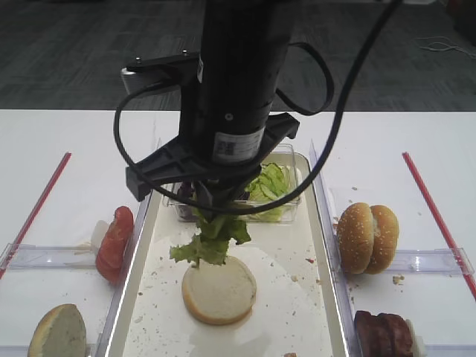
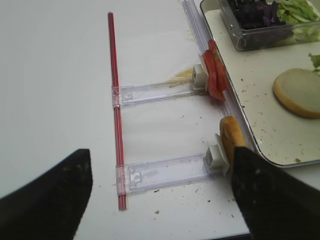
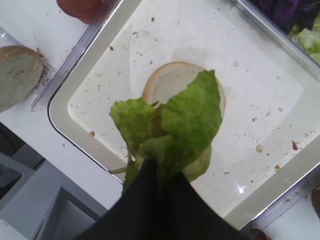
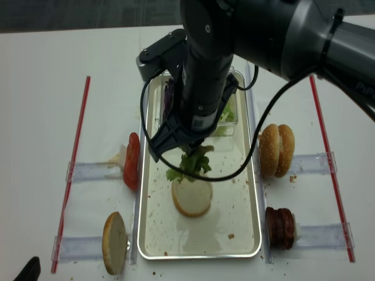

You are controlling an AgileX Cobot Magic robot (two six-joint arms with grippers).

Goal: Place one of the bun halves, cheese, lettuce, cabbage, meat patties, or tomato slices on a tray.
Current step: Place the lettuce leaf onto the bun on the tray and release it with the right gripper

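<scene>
My right gripper (image 1: pixel 212 204) is shut on a bunch of light green lettuce (image 1: pixel 210 238), which hangs just above a pale cut-face bun half (image 1: pixel 219 290) lying on the floor of the long metal tray (image 1: pixel 331 245). In the right wrist view the lettuce (image 3: pixel 170 127) covers part of that bun half (image 3: pixel 157 85). My left gripper (image 2: pixel 160 167) stands open over the table near its front left edge. Nothing is between its fingers, and its right finger is well away from an upright bun half (image 2: pixel 231 137) beside the tray rim.
A clear plastic box (image 1: pixel 286 201) at the tray's far end holds lettuce and purple cabbage (image 2: pixel 255 12). Tomato slices (image 1: pixel 115 242) and a bun half (image 1: pixel 58 332) stand left of the tray; sesame buns (image 1: pixel 367 236) and meat patties (image 1: pixel 384 335) stand right. Red strips (image 1: pixel 37 204) mark the sides.
</scene>
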